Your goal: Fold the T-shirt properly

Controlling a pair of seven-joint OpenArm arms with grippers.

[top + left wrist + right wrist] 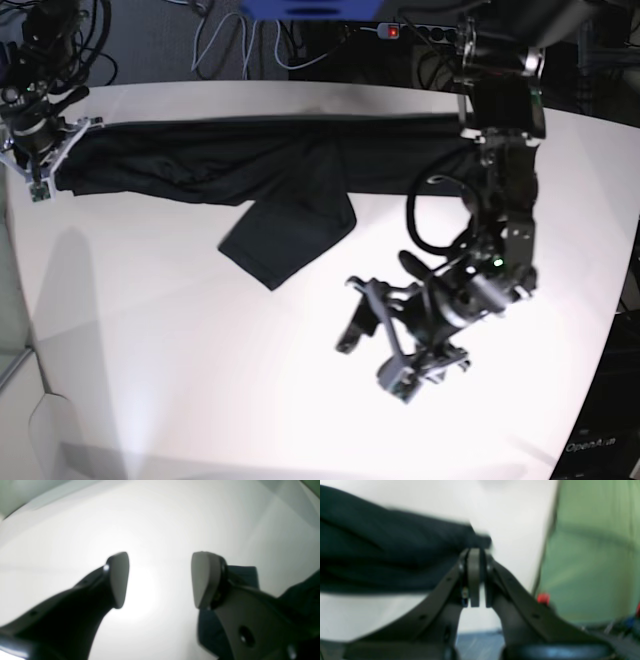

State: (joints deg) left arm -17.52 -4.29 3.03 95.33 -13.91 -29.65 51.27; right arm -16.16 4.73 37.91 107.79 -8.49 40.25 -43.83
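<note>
The large plain black long-sleeved T-shirt of thin soft fabric (pixel 250 165) lies stretched in a long band along the far edge of the white worktop (pixel 200 380), reaching from near the far left corner toward the far right. One loose panel hangs off the band toward the worktop centre, so the garment is bunched lengthwise and not yet folded flat.

The right gripper (pixel 40 160) is above the band's end by the far left corner. In the right wrist view its pads are pressed together (pixel 475 575) with the dark cloth (pixel 395 560) below the fingertips. It is clear of the fabric end, with no cloth between the pads. Judged purpose: moving clear above this end.

The left gripper (pixel 395 345) hangs over bare worktop, well apart from the cloth, toward the near right. Its pads (pixel 120 580) stand spread wide with nothing between them; a strip of the shirt shows behind its right finger. It is judged ready for the next grasp
</note>
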